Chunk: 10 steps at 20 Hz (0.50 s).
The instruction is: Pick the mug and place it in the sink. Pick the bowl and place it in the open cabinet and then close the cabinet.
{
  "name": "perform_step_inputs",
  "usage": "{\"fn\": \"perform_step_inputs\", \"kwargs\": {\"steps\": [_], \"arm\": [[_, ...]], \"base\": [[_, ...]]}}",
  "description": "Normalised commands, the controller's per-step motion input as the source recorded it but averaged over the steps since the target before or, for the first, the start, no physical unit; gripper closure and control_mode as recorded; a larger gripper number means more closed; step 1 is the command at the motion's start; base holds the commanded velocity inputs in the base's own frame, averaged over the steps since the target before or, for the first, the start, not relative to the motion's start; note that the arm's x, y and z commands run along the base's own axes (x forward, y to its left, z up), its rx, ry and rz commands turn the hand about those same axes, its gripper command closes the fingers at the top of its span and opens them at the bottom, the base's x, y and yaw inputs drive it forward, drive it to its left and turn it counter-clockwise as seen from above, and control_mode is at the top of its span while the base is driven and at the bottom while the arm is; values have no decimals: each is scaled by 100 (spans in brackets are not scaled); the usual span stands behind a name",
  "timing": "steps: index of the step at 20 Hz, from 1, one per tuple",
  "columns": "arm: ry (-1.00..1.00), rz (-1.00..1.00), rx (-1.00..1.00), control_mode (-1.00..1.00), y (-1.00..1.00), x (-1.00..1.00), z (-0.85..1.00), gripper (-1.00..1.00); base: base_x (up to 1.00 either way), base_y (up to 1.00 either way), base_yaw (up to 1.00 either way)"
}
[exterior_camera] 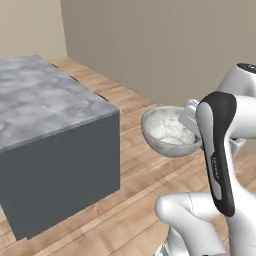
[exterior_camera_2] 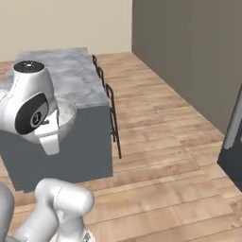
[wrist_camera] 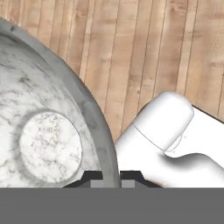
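The bowl (exterior_camera: 167, 131), wide and speckled grey-white, hangs in the air over the wooden floor, to the right of the kitchen island. My gripper (wrist_camera: 111, 180) is shut on its rim, one dark fingertip inside the rim and one outside. In the left base view the gripper (exterior_camera: 192, 126) sits at the bowl's right edge, partly behind my forearm. From the right base view part of the bowl (exterior_camera_2: 66, 116) peeks out behind my white arm, in front of the island's end.
A kitchen island (exterior_camera: 45, 100) with a marbled grey top and dark grey sides stands to the left. Black stools (exterior_camera_2: 111, 108) line its far side. A tall dark grey panel (exterior_camera_2: 234, 137) cuts in at the right edge. Open wooden floor (exterior_camera_2: 165, 142) lies ahead.
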Motion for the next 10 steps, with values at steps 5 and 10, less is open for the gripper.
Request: {"fn": "perform_step_inputs", "kwargs": {"steps": [5, 10], "arm": [[0, 0, 0, 100, 0, 0, 0, 100], [0, 0, 0, 100, 0, 0, 0, 100]], "base": [[-25, 0, -67], [-19, 4, -66]]}}
